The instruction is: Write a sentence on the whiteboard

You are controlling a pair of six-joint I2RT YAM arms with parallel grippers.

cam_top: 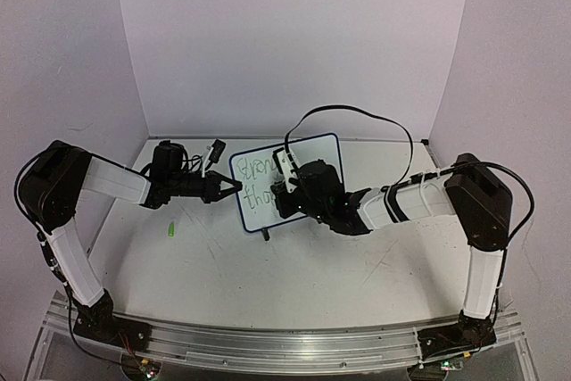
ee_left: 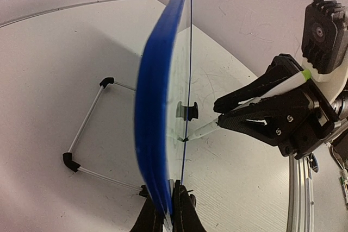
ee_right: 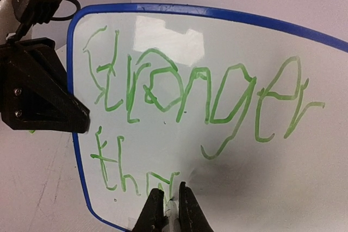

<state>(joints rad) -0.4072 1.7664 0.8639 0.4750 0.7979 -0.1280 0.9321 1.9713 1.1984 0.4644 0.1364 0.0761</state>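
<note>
**Whiteboard Clamped at Mid-Table, Marker at the Second Line**

Nearest the overhead camera: both arm bases bolted to a metal rail [cam_top: 285,345] along the front of the table [cam_top: 294,283]. Farther in, on the left, a small green cap [cam_top: 169,231] lying alone on the tabletop, well apart from the board.

At mid-table, between the two arms: the whiteboard [cam_top: 317,153], upright, blue-framed, writing face turned toward the right arm. Gripped at its left edge by the left tool [ee_left: 172,210], fingers closed tight on the frame, one on each face. Faced by the right tool [ee_right: 167,207], fingers pinched on a white marker [ee_left: 288,81] with a light green band at its rear end. Marker tip down at the board's lower left part, touching the surface or just off it; cannot tell which.

On the white face, the sentence [ee_right: 201,96] in green marker: "Stronger" across the top, and under it a second line starting "tha", its last letter partly hidden behind the right tool's fingers.

Behind the board, seen from the left wrist: a thin wire stand [ee_left: 87,120] with black corner pieces, resting on the table.

Farthest back: a black cable [cam_top: 357,113] looping high over the right arm, against the pale rear wall [cam_top: 294,42].
</note>
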